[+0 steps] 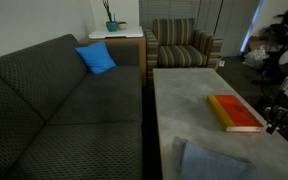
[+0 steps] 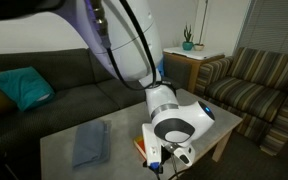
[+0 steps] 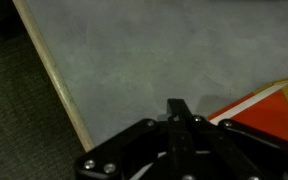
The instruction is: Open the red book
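The red book (image 1: 234, 113) lies flat and closed on the grey coffee table (image 1: 184, 100), with a yellow strip along one long edge. In the wrist view its corner (image 3: 269, 105) shows at the right, just beside my gripper (image 3: 179, 110). The fingers are pressed together with nothing between them, low over the table top next to the book's edge. In an exterior view the gripper (image 2: 174, 155) and the arm hide most of the book; only an orange edge (image 2: 141, 147) shows. In an exterior view the gripper (image 1: 276, 122) sits at the table's right side.
A folded grey cloth (image 1: 214, 162) lies on the table near the book; it also shows in an exterior view (image 2: 89, 140). A dark sofa (image 1: 64, 110) with a blue cushion (image 1: 97, 58) runs along the table. A striped armchair (image 1: 184, 45) stands beyond. The table edge (image 3: 59, 90) borders carpet.
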